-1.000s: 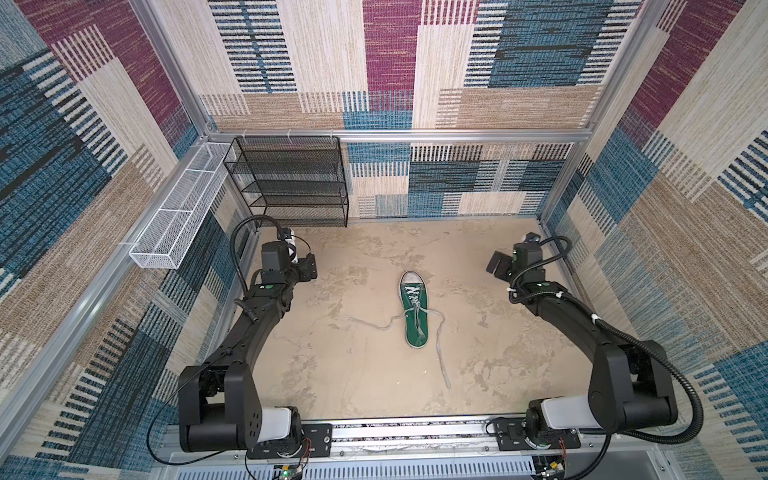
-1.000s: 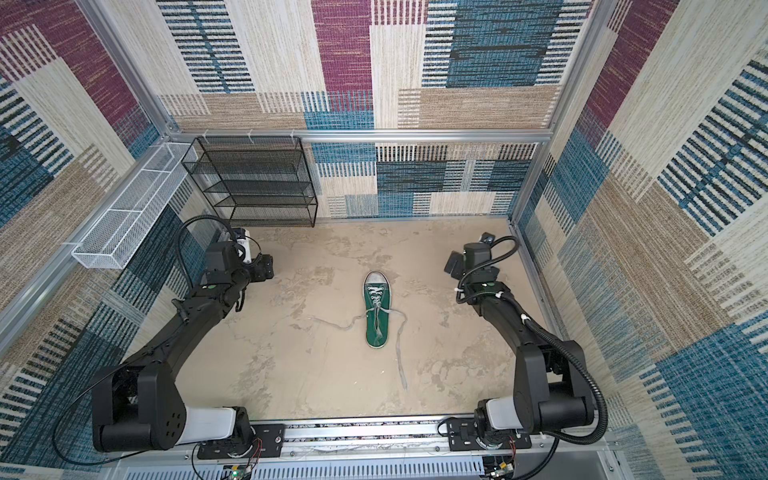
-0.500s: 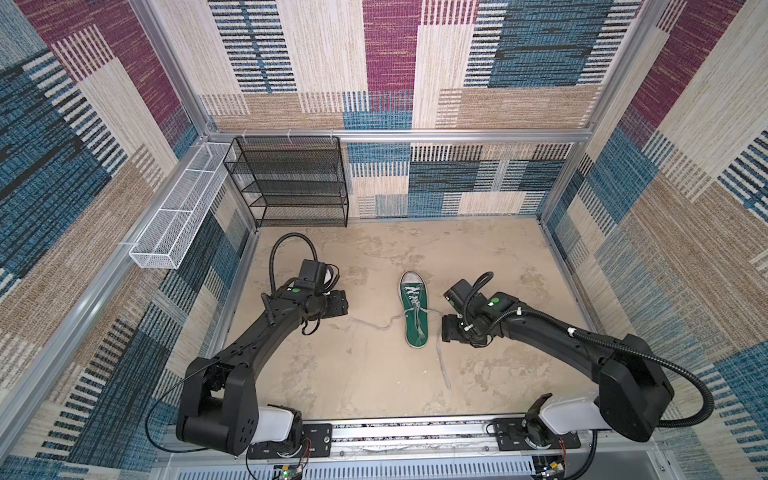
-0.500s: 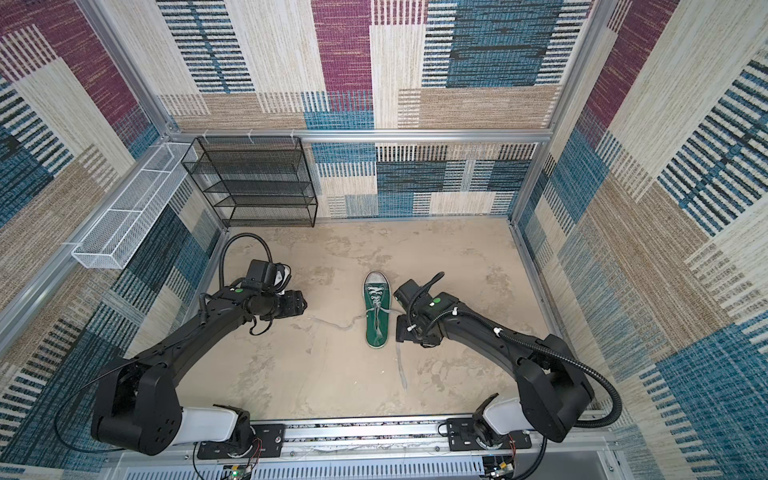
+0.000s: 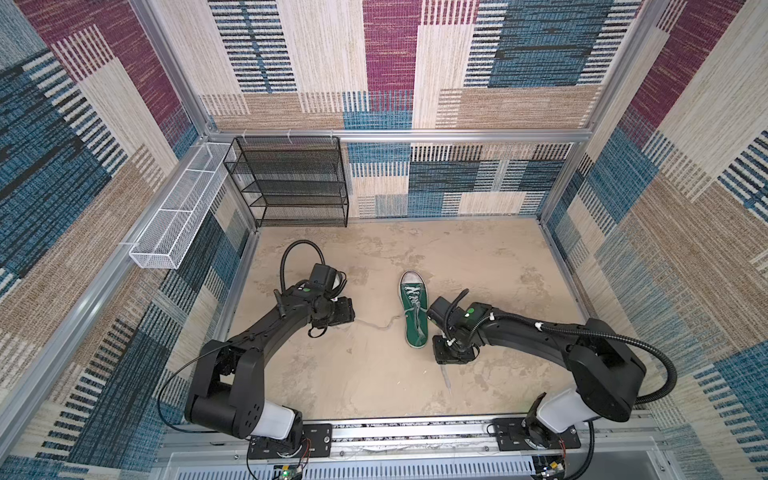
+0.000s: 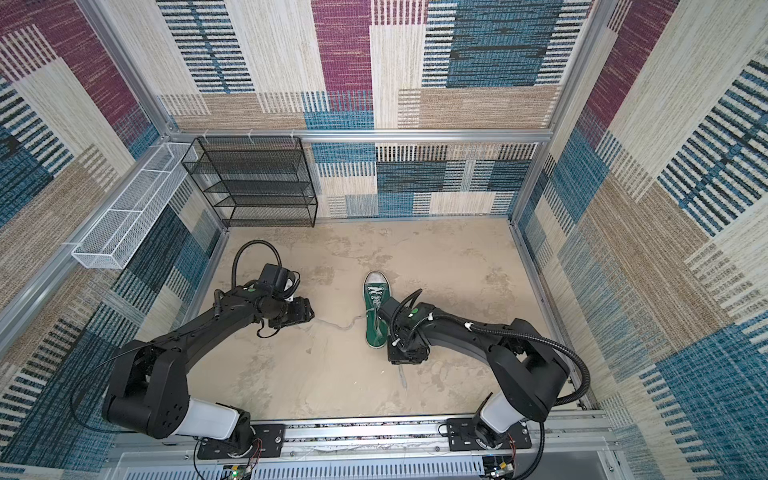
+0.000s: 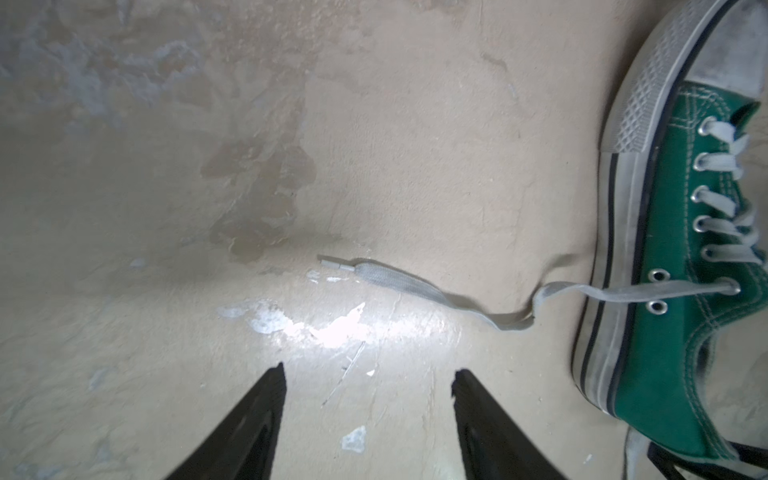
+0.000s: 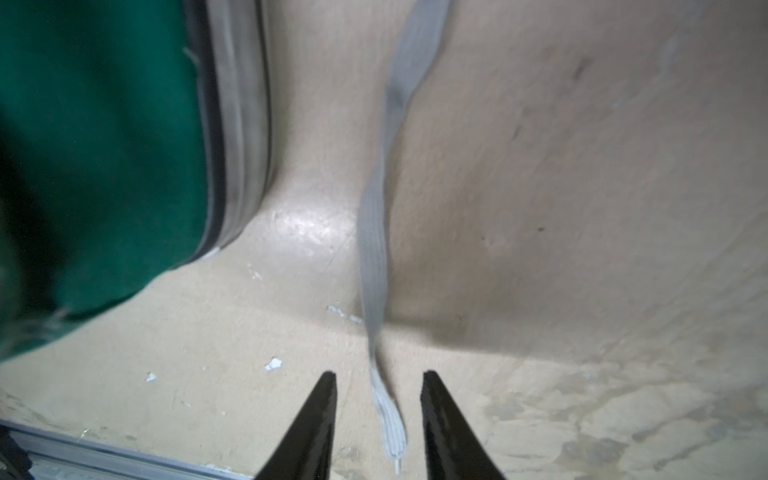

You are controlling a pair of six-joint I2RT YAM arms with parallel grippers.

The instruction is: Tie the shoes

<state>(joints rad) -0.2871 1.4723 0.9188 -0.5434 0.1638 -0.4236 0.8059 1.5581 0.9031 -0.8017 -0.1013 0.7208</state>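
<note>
- On the mottled beige floor (image 5: 478, 257) I see the dark green canvas low-top sneaker (image 5: 413, 311), white toe cap toward the back wall.
- I have the left gripper (image 7: 368, 374) wide apart and empty; one whitish flat lace (image 7: 399, 280) lies just ahead of its fingertips.
- I have the right gripper (image 8: 379, 376) partly apart beside the heel, straddling the other whitish flat lace (image 8: 374, 249) near its end, not pinching it.

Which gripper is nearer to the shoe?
Right. The right gripper is close beside the heel of the shoe, straddling a lace end. The left gripper is farther off, near the tip of the other lace.
</note>
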